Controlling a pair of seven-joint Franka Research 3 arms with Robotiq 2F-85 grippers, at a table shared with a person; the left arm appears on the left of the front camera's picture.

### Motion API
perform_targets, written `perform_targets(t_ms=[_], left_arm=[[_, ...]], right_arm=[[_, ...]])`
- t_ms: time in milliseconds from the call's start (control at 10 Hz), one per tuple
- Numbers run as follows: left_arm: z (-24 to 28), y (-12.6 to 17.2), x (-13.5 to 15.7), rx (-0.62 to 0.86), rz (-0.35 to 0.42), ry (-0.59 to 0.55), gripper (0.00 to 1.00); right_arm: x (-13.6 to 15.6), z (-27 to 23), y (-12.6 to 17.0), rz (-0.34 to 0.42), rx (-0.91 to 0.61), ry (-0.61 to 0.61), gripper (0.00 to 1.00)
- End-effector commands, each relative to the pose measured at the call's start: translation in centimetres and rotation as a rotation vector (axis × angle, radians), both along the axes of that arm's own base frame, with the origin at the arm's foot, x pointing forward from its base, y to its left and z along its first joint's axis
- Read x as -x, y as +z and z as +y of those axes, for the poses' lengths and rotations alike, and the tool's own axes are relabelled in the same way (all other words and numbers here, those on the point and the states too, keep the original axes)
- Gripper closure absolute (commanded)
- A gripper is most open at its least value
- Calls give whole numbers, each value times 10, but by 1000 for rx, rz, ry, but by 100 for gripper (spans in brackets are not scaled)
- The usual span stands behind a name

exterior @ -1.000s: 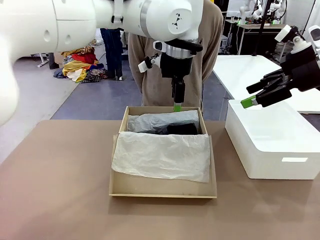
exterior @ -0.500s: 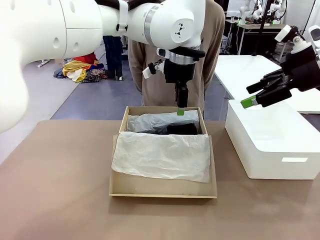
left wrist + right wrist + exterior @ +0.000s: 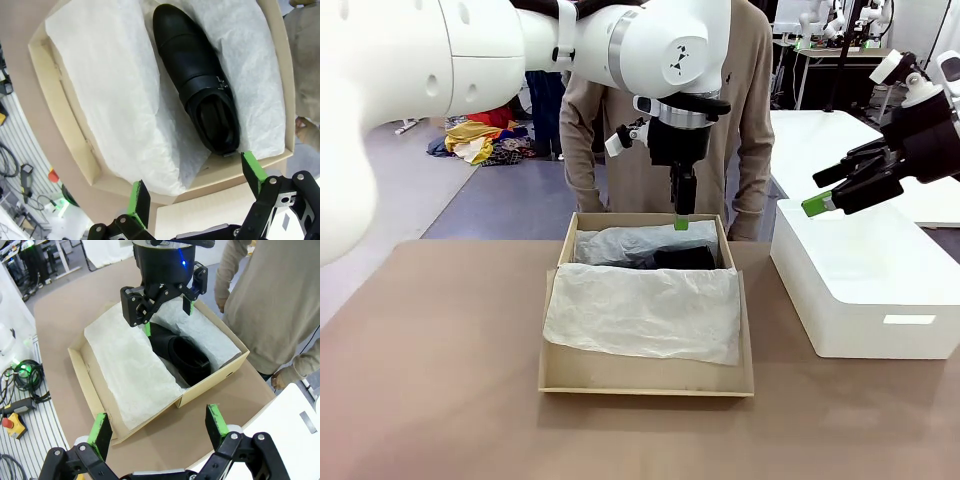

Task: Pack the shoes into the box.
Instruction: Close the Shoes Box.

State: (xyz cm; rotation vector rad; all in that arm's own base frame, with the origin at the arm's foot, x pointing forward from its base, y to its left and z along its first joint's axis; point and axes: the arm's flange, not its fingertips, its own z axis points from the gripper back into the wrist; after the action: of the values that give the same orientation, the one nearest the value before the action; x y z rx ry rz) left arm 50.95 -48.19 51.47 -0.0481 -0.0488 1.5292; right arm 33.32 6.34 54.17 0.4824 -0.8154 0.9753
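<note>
left claw (image 3: 194, 176) open, empty, above shoe (image 3: 195, 85) in box (image 3: 640, 381) | right claw (image 3: 159, 419) open, empty, near white box (image 3: 860, 290)

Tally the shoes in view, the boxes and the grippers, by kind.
Black shoe: 1
Cardboard box: 1
White box: 1
Grippers: 2, left gripper and right gripper, both open
Total: 5

hidden: shoe (image 3: 683, 258) mostly behind tissue paper (image 3: 640, 312) | cut off: box (image 3: 77, 137) by left wrist view's top edge
</note>
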Motion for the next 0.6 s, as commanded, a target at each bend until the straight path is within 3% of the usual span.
perform_targets(t_ms=[0,100,500], left_arm=[[0,0,0,0,0,0,0],[8,9,8,-59,-24,-174,0],[87,41,22,-155,32,-521,0]], right_arm=[[-4,-1,0,-20,-19,24,0],[-4,-1,0,-20,-19,24,0],[-4,-1,0,-20,-19,24,0]])
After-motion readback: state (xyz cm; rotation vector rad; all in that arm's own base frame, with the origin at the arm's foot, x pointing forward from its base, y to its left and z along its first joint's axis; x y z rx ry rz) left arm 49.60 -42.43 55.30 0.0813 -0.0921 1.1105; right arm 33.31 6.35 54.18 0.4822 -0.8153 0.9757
